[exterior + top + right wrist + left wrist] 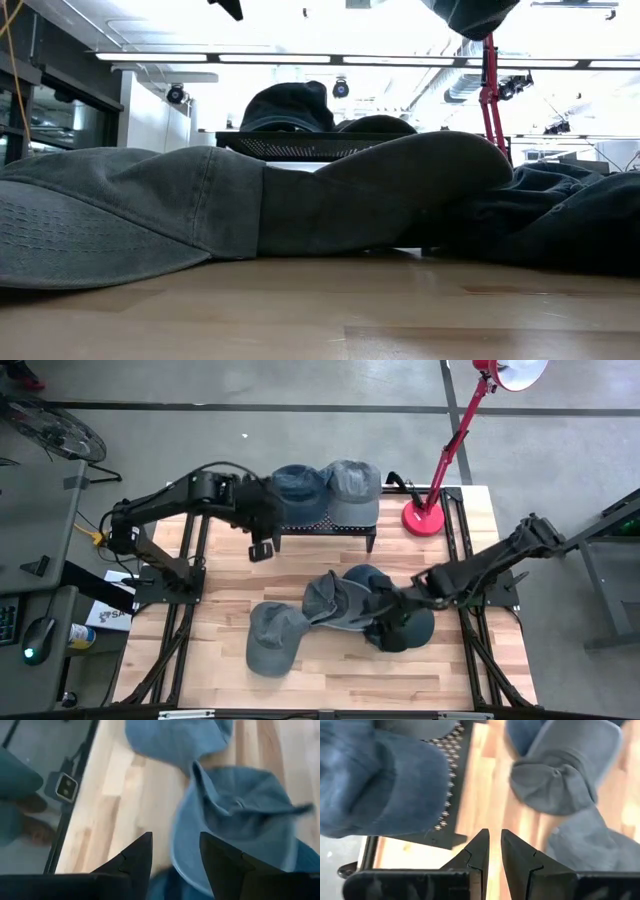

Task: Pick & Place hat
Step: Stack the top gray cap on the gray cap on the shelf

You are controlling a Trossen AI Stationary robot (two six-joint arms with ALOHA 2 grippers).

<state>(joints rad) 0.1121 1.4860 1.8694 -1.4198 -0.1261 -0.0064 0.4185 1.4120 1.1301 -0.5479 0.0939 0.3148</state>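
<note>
Two hats sit on a black mesh rack (318, 528) at the far middle of the table: a dark blue one (296, 486) and a grey one (353, 484). On the table lie a grey cap (274, 641), a darker grey cap (335, 600) and dark blue caps (405, 628) in a loose pile. My left gripper (261, 548) hovers by the rack's near left corner (447, 827), its fingers (481, 845) nearly together and empty. My right gripper (386, 612) hangs open and empty over the pile; a blue cap (235, 815) lies below it.
A red desk lamp (425, 515) stands at the far right, next to the rack. Bare wood shows at the near edge (400, 680) and on the table's left side (220, 590). In the low view the grey cap (150, 215) fills the foreground.
</note>
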